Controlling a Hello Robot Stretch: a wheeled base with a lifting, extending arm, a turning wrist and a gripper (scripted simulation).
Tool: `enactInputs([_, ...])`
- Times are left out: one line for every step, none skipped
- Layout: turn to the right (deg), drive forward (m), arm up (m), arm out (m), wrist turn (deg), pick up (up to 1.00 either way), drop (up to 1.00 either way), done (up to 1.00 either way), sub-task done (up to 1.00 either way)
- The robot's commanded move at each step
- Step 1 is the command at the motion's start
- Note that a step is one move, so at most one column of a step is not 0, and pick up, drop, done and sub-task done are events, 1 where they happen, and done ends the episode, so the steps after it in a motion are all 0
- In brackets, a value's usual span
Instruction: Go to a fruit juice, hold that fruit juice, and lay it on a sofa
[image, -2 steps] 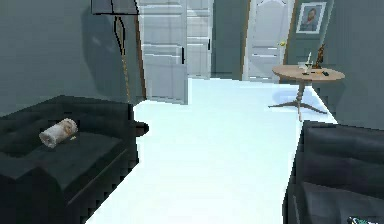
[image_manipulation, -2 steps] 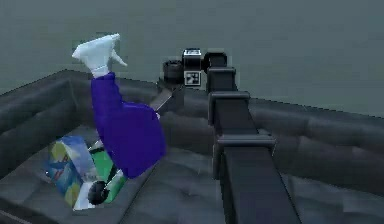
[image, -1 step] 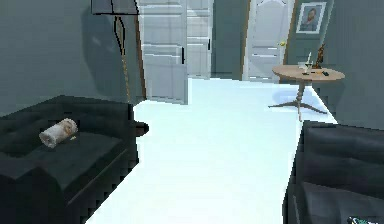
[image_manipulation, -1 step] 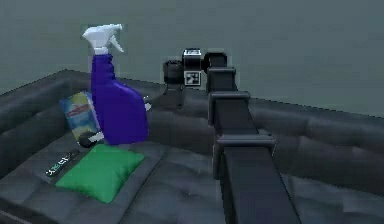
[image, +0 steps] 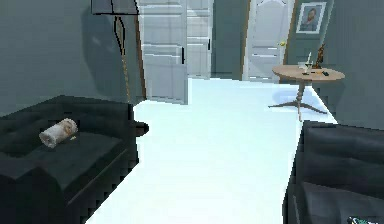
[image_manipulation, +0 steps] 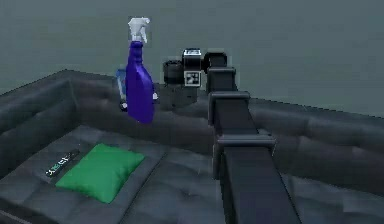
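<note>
Bottle: a blue-violet plastic bottle with a white nozzle top (image_manipulation: 139, 88) hangs tilted at the gripper's (image_manipulation: 163, 86) far end, clear of the dark leather sofa (image_manipulation: 300, 140) below; the gripper holds it.
Fingers: their setting cannot be told.
Risk: released from up here, the tilted bottle could bounce, roll off the seat, or land on the green square cushion (image_manipulation: 98, 168).
Hard to make out: the fingers merge with the bottle; the sofa's front edge is cut off.
</note>
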Motion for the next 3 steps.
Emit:
enactInputs([0.0,0.00,0.00,0.00,39.0,0.00,0.00,0.00,0.00])
enactInputs([0.0,0.00,-0.28,0.00,0.0,0.00,0.00,0.00,0.00])
enactInputs([0.0,0.00,-0.32,0.00,0.0,0.00,0.00,0.00,0.00])
